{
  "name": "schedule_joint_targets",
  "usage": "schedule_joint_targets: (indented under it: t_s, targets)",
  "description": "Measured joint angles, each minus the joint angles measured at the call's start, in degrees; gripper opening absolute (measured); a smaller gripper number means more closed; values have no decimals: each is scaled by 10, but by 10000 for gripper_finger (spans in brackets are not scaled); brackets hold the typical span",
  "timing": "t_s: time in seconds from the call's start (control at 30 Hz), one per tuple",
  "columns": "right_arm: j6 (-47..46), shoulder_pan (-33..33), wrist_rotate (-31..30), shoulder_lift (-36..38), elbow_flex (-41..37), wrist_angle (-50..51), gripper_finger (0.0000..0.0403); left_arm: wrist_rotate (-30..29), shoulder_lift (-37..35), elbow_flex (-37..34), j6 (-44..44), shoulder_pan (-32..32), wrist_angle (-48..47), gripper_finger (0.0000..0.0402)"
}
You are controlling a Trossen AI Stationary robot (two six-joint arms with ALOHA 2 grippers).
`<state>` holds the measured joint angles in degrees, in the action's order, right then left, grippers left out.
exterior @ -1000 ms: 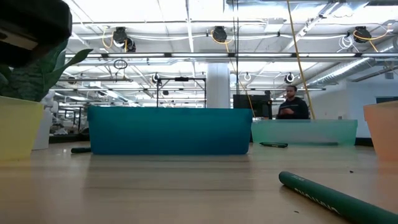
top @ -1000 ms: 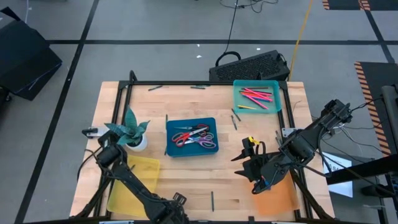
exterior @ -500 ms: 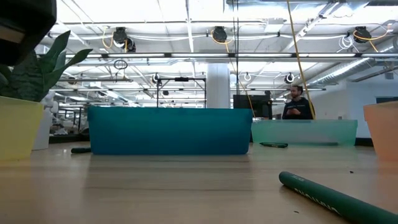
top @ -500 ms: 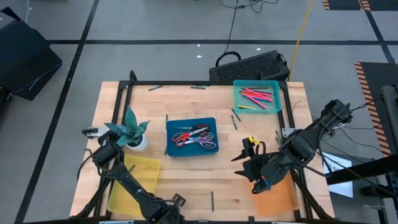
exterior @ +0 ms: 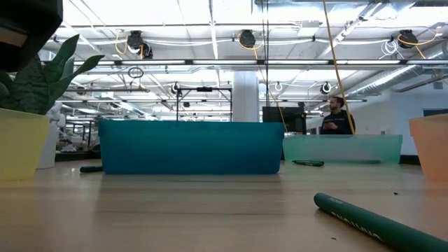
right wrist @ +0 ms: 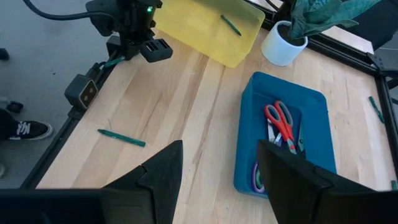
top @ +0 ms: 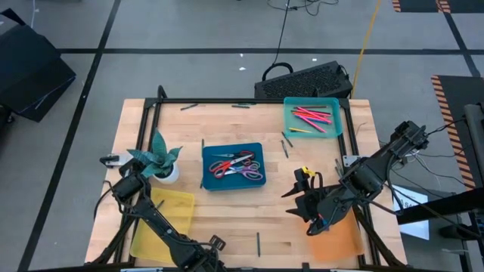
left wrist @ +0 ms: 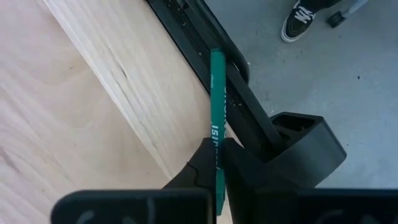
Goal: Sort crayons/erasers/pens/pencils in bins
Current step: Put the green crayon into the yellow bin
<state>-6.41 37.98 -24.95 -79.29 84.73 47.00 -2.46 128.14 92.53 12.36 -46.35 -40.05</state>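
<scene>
- While the left hand [left wrist: 216, 158] is clenched on a green pen [left wrist: 216, 106], it hangs over the tabletop's [top: 227, 208] outer edge, well apart from the blue bin [top: 233, 166] on the left arm's side and nearer the arms' bases.
- The pen sticks out well past the fingertips, over the dark frame rail [left wrist: 239, 93] and the floor beyond it.
- The yellow bin [top: 162, 219] lies to the left of that hand. It already holds one green pen [right wrist: 230, 25], so I judge it to be the pens' bin and the goal of this step.
- To do the step well, swing the hand left until the whole pen is over the yellow bin. Keep the long free end clear of the rail and of the potted plant [top: 159, 160], which stands just beside the blue bin.
- Then lower close to the bin floor, level the pen, and only then let go, so that it neither bounces out nor lands across the rim.
- The right hand [right wrist: 217, 168] is released, its fingers about half open. It hovers near the blue bin on the right arm's side, beside the orange bin [top: 333, 240].
- The blue bin holds scissors [top: 233, 164], and the teal bin [top: 312, 115] beyond it holds red and pink sticks.
- A loose green pen [right wrist: 122, 137] lies on bare wood near the blue bin. No eraser can be made out anywhere.
</scene>
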Motion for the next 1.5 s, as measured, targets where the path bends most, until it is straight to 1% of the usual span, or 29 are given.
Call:
schedule_joint_targets:
  t_s: [0.13, 0.67, 0.83, 0.97, 1.1, 1.2, 1.33, 1.5]
  targets:
    - [0, 0, 12, 0, 0, 0, 196, 0, 0, 0, -3, 0, 0, 13]
    - [2, 0, 13, 0, 0, 0, 196, 4, 0, 0, 5, 1, -2, 11]
    - [2, 0, 13, 0, 0, 0, 196, 4, 2, 27, 17, 1, -20, 11]
    - [2, 0, 13, 0, 0, 0, 196, -5, 9, 80, 17, 2, -82, 10]
    - [2, 0, 13, 0, 0, 0, 196, -17, 8, 122, 24, 5, -185, 10]
    - [12, 0, 13, 0, 0, 0, 196, -15, 7, 148, 26, 3, -264, 10]
    - [15, 0, 13, 0, 0, -1, 196, -16, 7, 197, 27, 6, -347, 10]
    - [15, 0, 13, 0, 0, -1, 196, -68, 1, 264, 55, 20, -488, 10]
